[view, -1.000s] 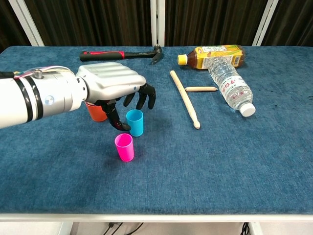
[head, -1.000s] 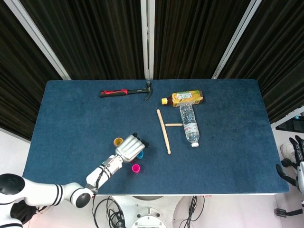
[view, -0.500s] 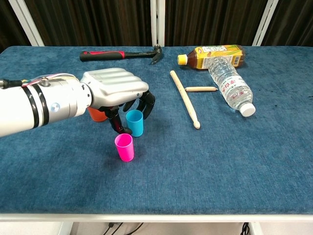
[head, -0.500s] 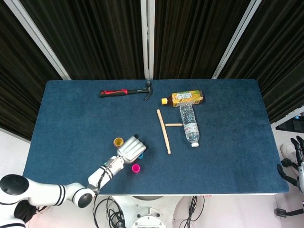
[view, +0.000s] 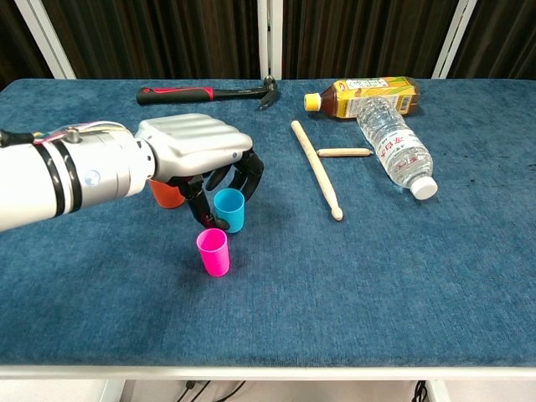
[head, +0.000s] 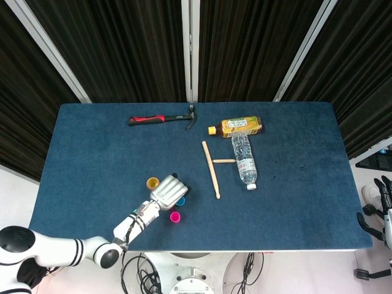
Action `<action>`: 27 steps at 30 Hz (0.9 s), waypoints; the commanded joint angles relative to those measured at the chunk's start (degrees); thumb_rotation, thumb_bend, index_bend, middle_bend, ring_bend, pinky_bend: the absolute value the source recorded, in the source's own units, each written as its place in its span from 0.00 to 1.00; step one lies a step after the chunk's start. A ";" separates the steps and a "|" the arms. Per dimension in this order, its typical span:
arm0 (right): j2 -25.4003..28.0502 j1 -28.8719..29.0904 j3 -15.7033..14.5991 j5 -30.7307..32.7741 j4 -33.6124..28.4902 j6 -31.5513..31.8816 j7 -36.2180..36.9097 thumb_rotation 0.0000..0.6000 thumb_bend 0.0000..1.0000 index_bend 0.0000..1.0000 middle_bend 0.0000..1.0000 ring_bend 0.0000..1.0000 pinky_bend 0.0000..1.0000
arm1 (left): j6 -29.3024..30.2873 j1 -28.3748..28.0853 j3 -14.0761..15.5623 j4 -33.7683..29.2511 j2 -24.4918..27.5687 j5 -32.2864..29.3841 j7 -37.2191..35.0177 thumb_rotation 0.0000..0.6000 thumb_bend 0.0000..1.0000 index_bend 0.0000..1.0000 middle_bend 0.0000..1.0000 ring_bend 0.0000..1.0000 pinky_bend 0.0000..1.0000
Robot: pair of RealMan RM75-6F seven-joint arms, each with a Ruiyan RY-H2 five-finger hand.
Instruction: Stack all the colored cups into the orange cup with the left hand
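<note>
The orange cup (head: 152,182) (view: 166,194) stands upright near the table's front left, partly hidden behind my left hand (head: 166,192) (view: 194,152). That hand hovers over the blue cup (head: 180,199) (view: 229,209). Its thumb is at the cup's left side and the fingers (view: 249,170) curl behind the rim. The blue cup still stands on the cloth, and no firm grip shows. A pink cup (head: 175,216) (view: 213,251) stands just in front, untouched. My right hand (head: 375,208) hangs off the table's right edge, fingers apart and holding nothing.
A red-handled hammer (head: 162,118) (view: 209,92) lies at the back. A tea bottle (head: 236,127) (view: 364,94) and a clear water bottle (head: 245,159) (view: 398,151) lie at the centre right. Two wooden sticks (head: 211,161) (view: 316,167) lie crossed beside them.
My left hand has lowered slightly toward the blue cup and its fingers have drawn in closer around it. The cups have not moved.
</note>
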 commanded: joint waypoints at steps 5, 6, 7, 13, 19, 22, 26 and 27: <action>0.23 -0.08 0.11 -0.29 -0.41 0.54 -0.34 1.00 0.26 0.00 0.00 0.00 0.00 | 2.67 1.17 -3.06 -6.91 5.91 -0.47 -2.42 1.00 0.24 0.52 0.55 0.57 0.34; 0.27 -0.06 0.10 -0.36 -0.51 0.55 -0.42 1.00 0.26 0.00 0.00 0.00 0.00 | 3.04 1.37 -3.30 -7.78 6.87 -0.68 -2.48 1.00 0.24 0.52 0.55 0.57 0.34; 0.29 -0.03 0.08 -0.44 -0.62 0.55 -0.50 1.00 0.26 0.00 0.00 0.00 0.00 | 3.39 1.59 -3.42 -8.55 7.80 -0.97 -2.42 1.00 0.24 0.52 0.55 0.57 0.34; 0.34 0.12 -0.09 -0.93 -1.35 0.60 -1.38 1.00 0.26 0.00 0.00 0.00 0.00 | 4.85 3.43 -2.68 -10.65 11.78 -3.80 -2.34 1.00 0.24 0.52 0.55 0.57 0.34; 0.49 0.20 -0.22 -1.23 -2.30 0.68 -2.56 1.00 0.26 0.00 0.00 0.00 0.00 | 4.22 4.35 -2.13 -9.27 12.50 -5.30 -4.07 1.00 0.24 0.52 0.55 0.57 0.34; 0.68 0.20 -0.24 -1.33 -2.90 0.78 -3.18 1.00 0.26 0.00 0.00 0.00 0.00 | 3.64 4.54 -2.21 -7.87 12.28 -6.00 -5.16 1.00 0.24 0.52 0.55 0.57 0.34; 0.83 0.23 -0.20 -1.04 -3.28 0.57 -3.70 1.00 0.26 0.00 0.00 0.00 0.00 | 3.42 4.96 -2.33 -6.85 12.38 -5.80 -6.62 1.00 0.24 0.52 0.55 0.57 0.34; 0.86 0.26 -0.18 -0.96 -3.33 0.49 -3.75 1.00 0.26 0.00 0.00 0.00 0.00 | 3.47 5.07 -2.33 -6.73 12.43 -5.64 -6.86 1.00 0.24 0.52 0.55 0.57 0.34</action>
